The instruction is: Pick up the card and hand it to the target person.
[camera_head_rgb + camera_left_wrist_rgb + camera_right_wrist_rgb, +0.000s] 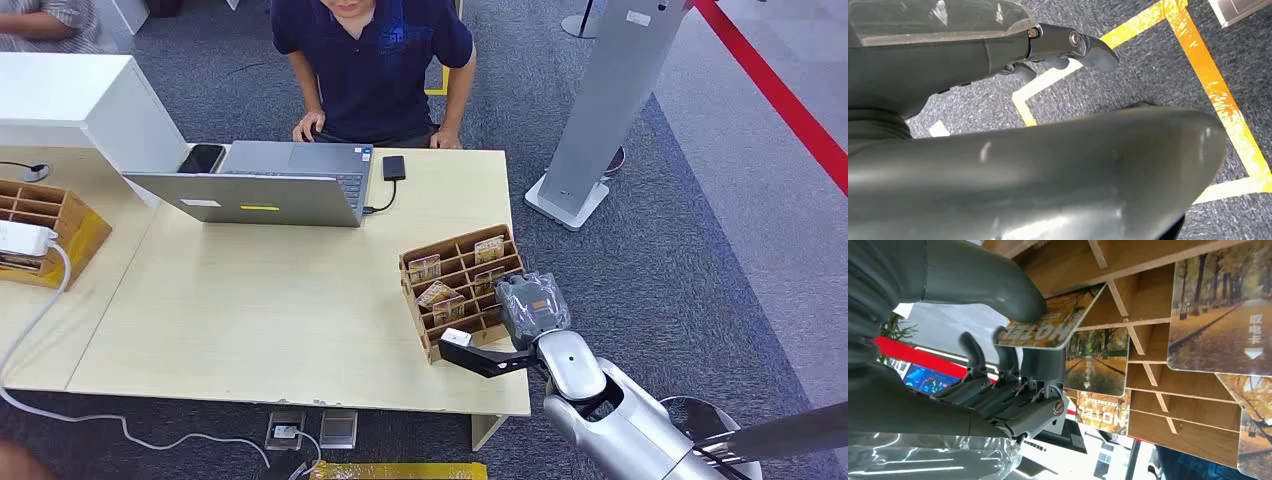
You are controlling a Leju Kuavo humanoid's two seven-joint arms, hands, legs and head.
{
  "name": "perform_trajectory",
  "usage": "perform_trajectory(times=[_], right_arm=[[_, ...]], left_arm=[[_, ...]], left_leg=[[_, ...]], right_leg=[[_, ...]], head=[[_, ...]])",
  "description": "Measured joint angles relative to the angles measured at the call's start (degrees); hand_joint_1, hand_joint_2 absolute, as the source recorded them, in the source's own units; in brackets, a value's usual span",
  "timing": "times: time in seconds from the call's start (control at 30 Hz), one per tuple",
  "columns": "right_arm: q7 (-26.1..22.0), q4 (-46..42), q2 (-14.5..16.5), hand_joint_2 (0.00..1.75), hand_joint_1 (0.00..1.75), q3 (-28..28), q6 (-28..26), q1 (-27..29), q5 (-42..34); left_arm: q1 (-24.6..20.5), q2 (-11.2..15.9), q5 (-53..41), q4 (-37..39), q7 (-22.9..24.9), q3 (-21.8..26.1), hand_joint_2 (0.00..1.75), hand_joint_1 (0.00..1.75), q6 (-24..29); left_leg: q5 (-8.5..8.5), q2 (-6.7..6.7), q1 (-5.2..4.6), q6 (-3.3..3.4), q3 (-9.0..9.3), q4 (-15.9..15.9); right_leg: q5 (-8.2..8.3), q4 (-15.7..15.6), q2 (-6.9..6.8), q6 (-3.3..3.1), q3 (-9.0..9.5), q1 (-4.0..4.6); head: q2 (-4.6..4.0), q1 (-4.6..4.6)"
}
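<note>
An autumn-printed hotel card (1048, 325) is pinched between thumb and fingers of the right hand (532, 305) at the slotted wooden card rack (420, 262) (set near the pale bench's (250, 300) right edge). The left hand (1068, 50), open and empty, is hung over grey carpet (1148, 65).

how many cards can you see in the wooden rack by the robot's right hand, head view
5, possibly more hidden behind the right hand. In the wooden rack: one far-left card, one far-right card, one right-middle card, and two centre cards.
</note>
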Motion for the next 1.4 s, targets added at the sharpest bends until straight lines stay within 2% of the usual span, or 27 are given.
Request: perform_trajectory(times=[0.1,0.23,0.6,0.73,0.9,0.97,1.17,1.4], right_arm=[[0.0,0.2,0.0,1.75,1.45,0.1,0.0,-0.1,-0.1],[0.1,0.3,0.0,1.75,1.65,0.3,-0.2,-0.3,-0.2],[0.7,0.7,0.0,1.75,1.68,0.5,-1.1,-0.4,-1.1],[3.2,-0.5,-0.3,1.75,1.68,0.4,2.6,-1.1,-3.9],[7.4,-6.4,-2.6,1.75,1.68,-0.7,13.7,-3.7,-14.8],[8.7,-9.7,-3.8,1.75,1.68,-1.5,16.0,-4.9,-19.0],[10.1,-21.4,-6.8,1.75,1.68,-3.8,16.4,-7.9,-23.5],[9.3,-28.9,-8.5,1.75,1.68,-5.1,14.4,-8.0,-21.3]], left_arm=[[0.0,0.0,0.0,0.0,0.0,0.0,0.00,0.00,0.0],[0.0,0.0,0.0,0.0,-0.1,0.0,1.75,0.00,-0.1],[-0.1,0.0,-1.6,0.0,-1.1,0.0,1.75,0.00,0.4],[-1.1,-0.5,-3.5,-1.1,0.6,0.0,1.75,0.00,0.2],[-2.4,-0.8,-5.2,-2.9,2.8,0.0,1.75,0.00,1.2],[-2.3,-0.8,-5.4,-3.2,2.6,0.0,1.75,0.00,1.1],[-2.1,-0.7,-5.5,-3.7,1.6,0.2,1.75,0.00,1.0],[-2.0,-0.7,-5.8,-4.1,1.1,0.8,1.75,0.00,1.0]], left_leg=[[0.00,0.00,0.00,0.00,0.00,0.0],[0.00,0.00,0.00,0.00,0.01,0.0],[0.00,0.00,0.00,0.00,0.01,0.0],[0.02,0.00,0.00,0.02,0.02,0.0],[0.05,0.01,-0.02,0.05,0.01,0.0],[0.06,0.01,-0.02,0.05,0.01,0.0],[0.06,0.01,-0.01,0.05,0.01,0.0],[0.06,0.01,-0.01,0.05,0.00,0.0]], right_leg=[[0.00,0.0,0.00,0.00,0.00,0.00],[0.00,0.0,0.00,0.00,0.00,0.00],[0.00,0.0,0.00,0.00,0.00,0.00],[0.02,0.0,-0.01,0.02,0.00,-0.01],[0.08,0.0,0.01,0.06,0.01,-0.01],[0.09,0.0,0.03,0.05,-0.01,-0.02],[0.09,0.0,0.03,0.04,-0.05,-0.01],[0.09,0.0,0.03,0.04,-0.05,-0.01]], head=[[-0.01,-0.01],[0.00,-0.01],[0.00,-0.01],[-0.01,-0.03],[-0.01,0.03],[-0.01,0.13],[0.00,0.01],[-0.01,0.00]])
